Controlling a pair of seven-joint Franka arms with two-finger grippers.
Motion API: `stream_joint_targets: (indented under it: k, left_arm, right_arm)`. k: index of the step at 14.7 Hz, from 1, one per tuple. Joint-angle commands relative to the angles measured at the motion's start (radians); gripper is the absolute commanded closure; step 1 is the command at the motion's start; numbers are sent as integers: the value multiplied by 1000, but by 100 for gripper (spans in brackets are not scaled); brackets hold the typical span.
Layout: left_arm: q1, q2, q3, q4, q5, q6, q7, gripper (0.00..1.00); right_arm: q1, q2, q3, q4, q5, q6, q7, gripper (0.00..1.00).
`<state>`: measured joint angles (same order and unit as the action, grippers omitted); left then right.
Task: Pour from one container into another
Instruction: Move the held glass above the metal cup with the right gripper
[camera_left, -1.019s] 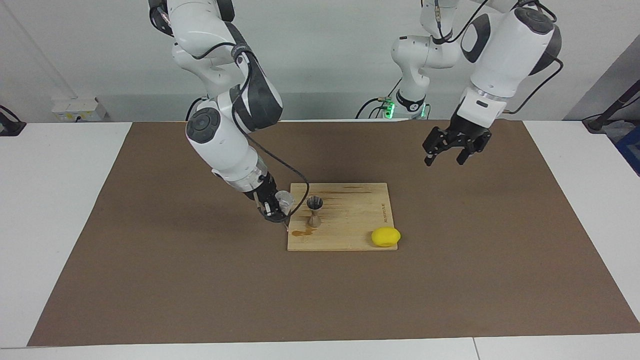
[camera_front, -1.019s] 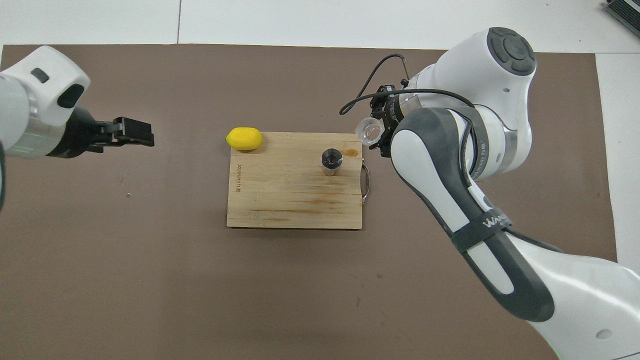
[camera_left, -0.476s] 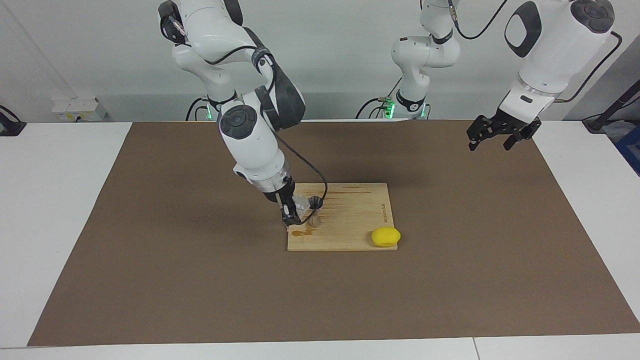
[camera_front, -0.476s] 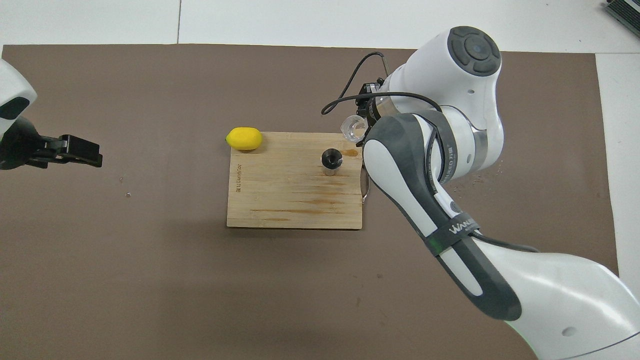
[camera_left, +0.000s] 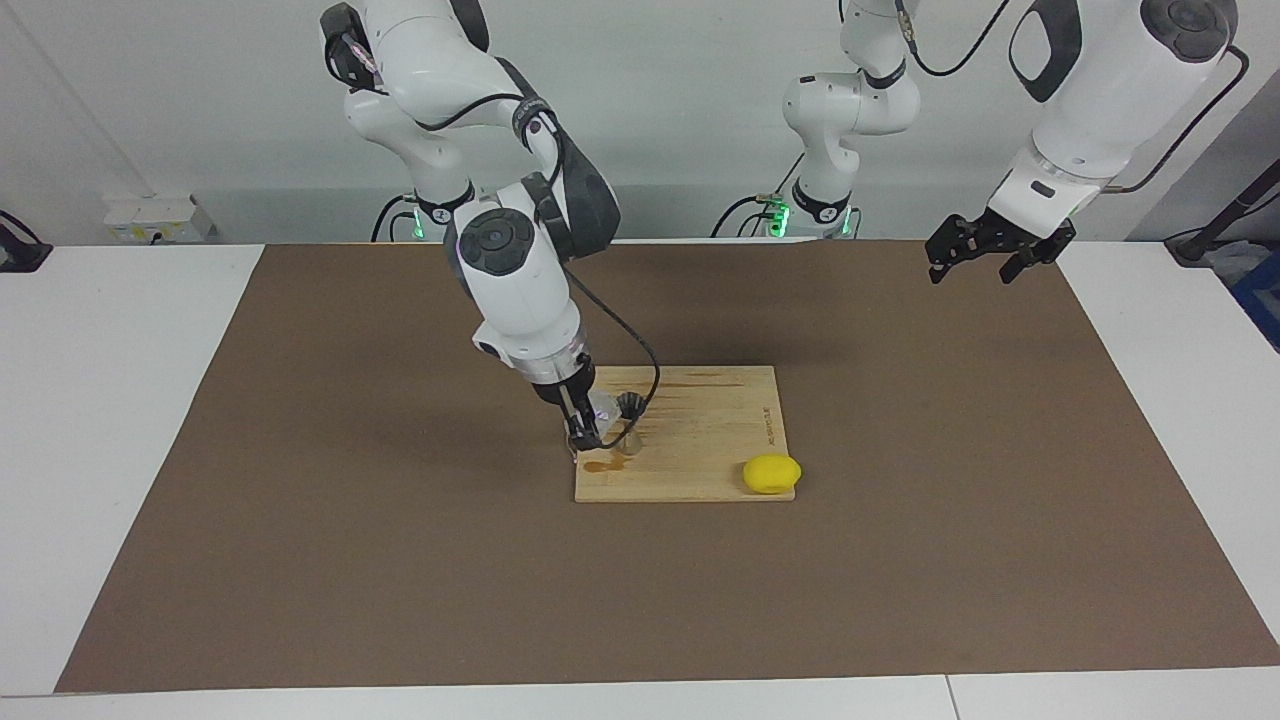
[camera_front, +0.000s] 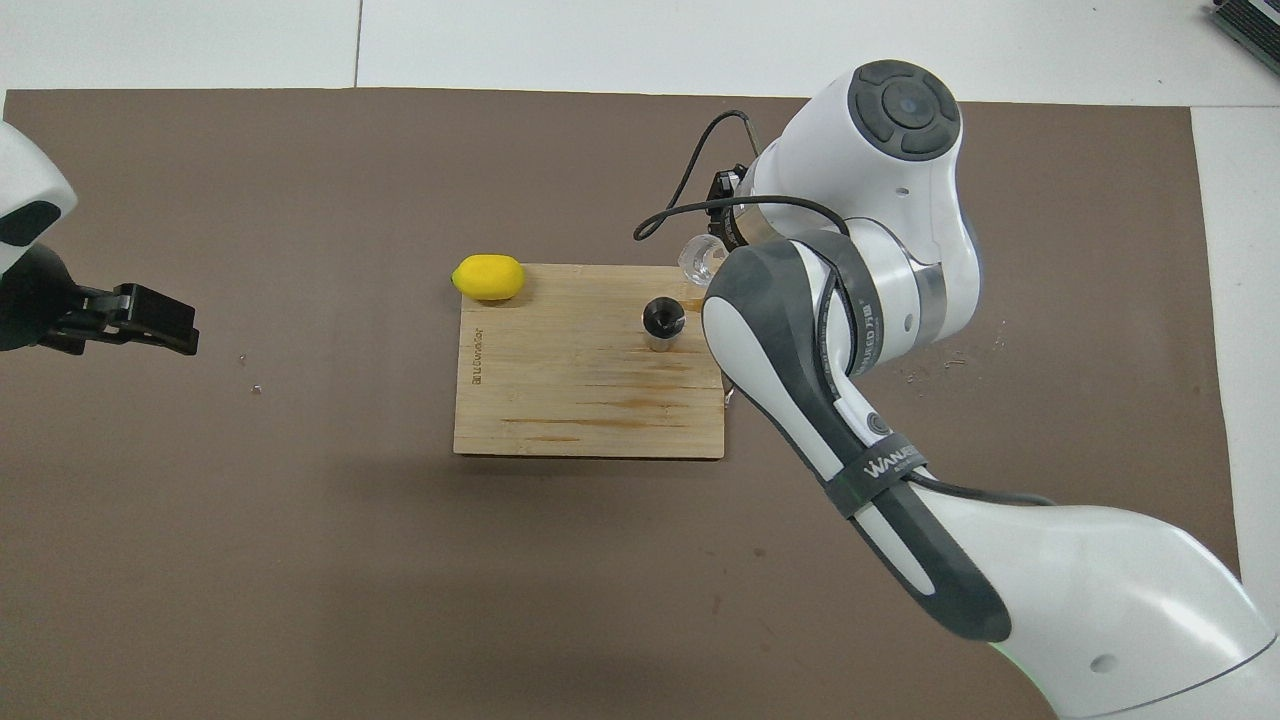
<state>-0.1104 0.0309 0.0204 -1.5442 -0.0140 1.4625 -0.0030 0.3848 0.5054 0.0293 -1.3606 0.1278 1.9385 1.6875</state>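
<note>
A small clear cup (camera_left: 604, 409) hangs tilted just beside the rim of the silver hourglass jigger (camera_left: 628, 421), on the side toward the right arm's end of the table. My right gripper (camera_left: 591, 428) is shut on the cup, fingers pointing down over the board's corner. From overhead, the right arm hides part of the cup (camera_front: 699, 259). The jigger (camera_front: 662, 323) stands upright on the wooden board (camera_front: 580, 390). My left gripper (camera_left: 968, 270) hangs open and empty high over the brown mat at the left arm's end; in the overhead view the left gripper (camera_front: 158, 322) is seen side-on.
A yellow lemon (camera_left: 771, 473) lies at the board's (camera_left: 700, 445) corner farthest from the robots, toward the left arm's end. A brown wet stain (camera_left: 598, 466) marks the board just beside the jigger, farther from the robots. A brown mat (camera_left: 400, 560) covers the table.
The right gripper has carried the cup in toward the jigger's rim and tilted it more. The left arm has swung away toward its own end of the table and risen.
</note>
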Motion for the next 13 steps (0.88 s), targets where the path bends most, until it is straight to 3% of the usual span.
stream_joint_targets:
  k: [1, 8, 13]
  left_arm:
    - [18, 17, -14, 36, 12, -16, 5, 0]
    - [17, 0, -13, 26, 5, 30, 11, 0]
    - [8, -68, -16, -70, -14, 79, 6, 0]
  right_arm:
    - [17, 10, 1, 17, -54, -21, 28, 75]
    - [42, -11, 0, -41, -123, -6, 31, 75]
    - [65, -18, 1, -58, -161, -1, 32, 75]
